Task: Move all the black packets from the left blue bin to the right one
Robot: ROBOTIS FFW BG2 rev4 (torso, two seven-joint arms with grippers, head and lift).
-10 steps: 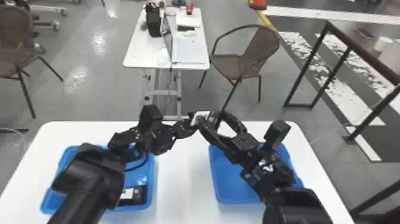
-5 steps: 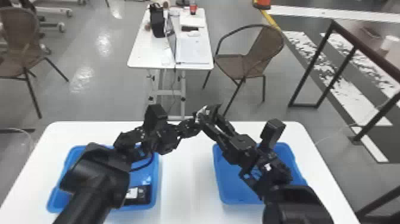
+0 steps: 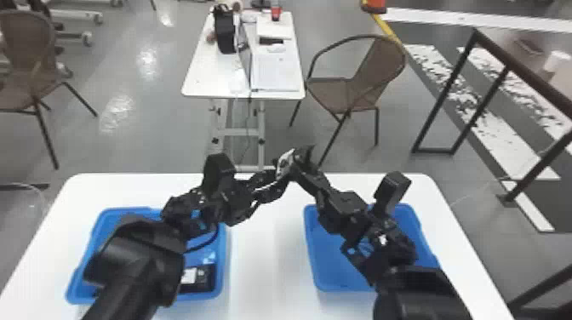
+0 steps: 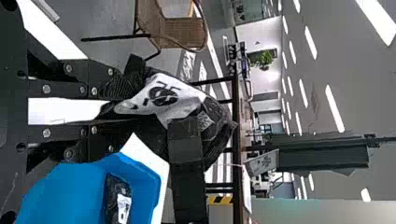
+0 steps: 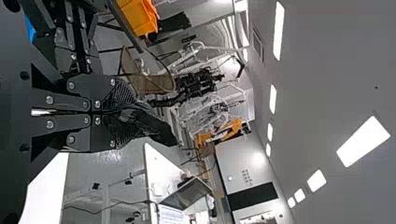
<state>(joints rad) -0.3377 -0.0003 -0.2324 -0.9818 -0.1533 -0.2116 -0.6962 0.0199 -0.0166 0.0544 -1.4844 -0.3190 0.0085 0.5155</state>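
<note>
Above the table's far edge, my right gripper (image 3: 301,161) is shut on a black packet (image 3: 284,164) with a white printed face. Beside it, on the packet's left, my left gripper (image 3: 277,182) stands open. The left wrist view has the packet (image 4: 168,98) at the tips of my left gripper (image 4: 130,109), whose fingers are apart. From the right wrist, the dark packet (image 5: 156,128) juts out between the closed fingers of my right gripper (image 5: 116,113). Another packet (image 3: 204,278) lies in the left blue bin (image 3: 222,264). The right blue bin (image 4: 60,186) is empty.
Both arms reach over the bins, partly covering the left one and the right blue bin (image 3: 319,264). White tabletop (image 3: 264,255) separates the two bins. Farther off stand a second table (image 3: 204,76) and a chair (image 3: 357,85).
The right gripper has closed on the packet, while the left gripper's fingers have spread from it. Both grippers have otherwise stayed close together near the same place.
</note>
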